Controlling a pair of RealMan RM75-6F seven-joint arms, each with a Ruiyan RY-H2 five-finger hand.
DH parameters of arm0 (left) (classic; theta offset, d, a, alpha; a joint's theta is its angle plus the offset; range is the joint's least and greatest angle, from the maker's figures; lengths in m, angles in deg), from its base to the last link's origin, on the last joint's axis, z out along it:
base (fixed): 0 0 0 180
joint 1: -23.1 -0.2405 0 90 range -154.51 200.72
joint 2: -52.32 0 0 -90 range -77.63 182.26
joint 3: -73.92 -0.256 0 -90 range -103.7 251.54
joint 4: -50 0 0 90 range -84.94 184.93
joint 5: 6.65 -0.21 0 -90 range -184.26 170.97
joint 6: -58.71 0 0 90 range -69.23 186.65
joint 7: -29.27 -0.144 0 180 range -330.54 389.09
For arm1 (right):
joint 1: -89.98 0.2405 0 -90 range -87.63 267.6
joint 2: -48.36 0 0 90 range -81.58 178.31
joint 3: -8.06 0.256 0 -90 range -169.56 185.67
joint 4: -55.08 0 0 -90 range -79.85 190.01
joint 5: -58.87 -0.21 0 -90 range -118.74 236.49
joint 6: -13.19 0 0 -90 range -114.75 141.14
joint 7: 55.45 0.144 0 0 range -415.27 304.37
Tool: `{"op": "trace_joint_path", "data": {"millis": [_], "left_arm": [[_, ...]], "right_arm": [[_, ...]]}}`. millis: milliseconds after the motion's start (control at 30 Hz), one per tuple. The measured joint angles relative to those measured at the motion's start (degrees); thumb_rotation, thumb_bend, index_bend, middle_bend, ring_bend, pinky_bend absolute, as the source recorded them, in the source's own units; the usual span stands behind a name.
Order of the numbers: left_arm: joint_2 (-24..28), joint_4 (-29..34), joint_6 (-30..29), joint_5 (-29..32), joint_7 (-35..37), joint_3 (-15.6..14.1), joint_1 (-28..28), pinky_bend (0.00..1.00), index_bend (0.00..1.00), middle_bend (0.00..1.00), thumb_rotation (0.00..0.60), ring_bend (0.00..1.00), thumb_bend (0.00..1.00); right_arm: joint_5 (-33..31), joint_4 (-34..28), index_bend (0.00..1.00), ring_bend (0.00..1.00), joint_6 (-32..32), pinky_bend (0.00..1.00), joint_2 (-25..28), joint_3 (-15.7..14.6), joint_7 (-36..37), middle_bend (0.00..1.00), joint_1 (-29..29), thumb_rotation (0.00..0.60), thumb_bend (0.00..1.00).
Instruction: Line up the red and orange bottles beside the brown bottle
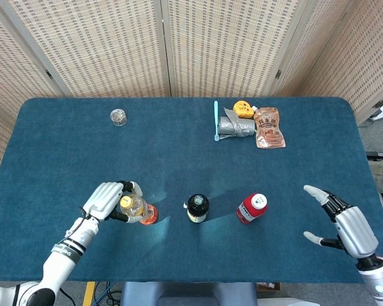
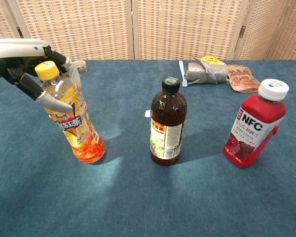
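The brown bottle stands upright at the table's front middle. To its right stands the red bottle with a white cap, free of any hand. The orange bottle, yellow-capped, leans left with its base on the cloth, left of the brown one. My left hand grips it near the neck. My right hand is open at the front right, fingers spread, well apart from the red bottle; the chest view does not show it.
At the back of the blue table lie a grey wrapped bundle, a blue stick, a yellow tape measure and a brown pouch. A small clear jar sits at the back left.
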Motion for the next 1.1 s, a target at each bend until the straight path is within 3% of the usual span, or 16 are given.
{"op": "trace_joint_path", "data": {"millis": [433, 600, 733, 967, 1100], "left_arm": [[-1.2, -0.1, -0.8, 0.2, -3.3, -0.7, 0.8, 0.43, 0.50, 0.42, 0.600, 0.34, 0.09], [-1.4, -0.4, -0.5, 0.6, -3.8, -0.8, 1.1, 0.43, 0.44, 0.42, 0.600, 0.34, 0.09], [-1.4, -0.6, -0.1, 0.9, -3.9, -0.9, 1.3, 0.43, 0.34, 0.40, 0.600, 0.33, 0.09], [-0.7, -0.1, 0.8, 1.6, -3.7, -1.0, 1.7, 0.43, 0.07, 0.20, 0.600, 0.33, 0.09], [-0.1, 0.6, 1.2, 2.0, -3.9, -1.1, 1.9, 0.43, 0.00, 0.12, 0.600, 0.33, 0.09]], "right_arm": [[0.0, 0.5, 0.12, 0.19, 0.0, 0.43, -0.3, 0.1, 0.2, 0.19, 0.0, 0.600, 0.00], [0.0, 0.5, 0.12, 0.19, -0.1, 0.43, -0.3, 0.2, 0.2, 0.19, -0.1, 0.600, 0.00], [0.0, 0.5, 0.12, 0.19, -0.1, 0.43, -0.2, 0.2, 0.3, 0.19, 0.0, 0.600, 0.00], [0.0, 0.5, 0.12, 0.19, -0.1, 0.43, -0.2, 0.3, 0.5, 0.19, 0.0, 0.600, 0.00], [0.0, 0.5, 0.12, 0.19, -0.4, 0.43, -0.2, 0.3, 0.6, 0.19, -0.1, 0.600, 0.00]]}}
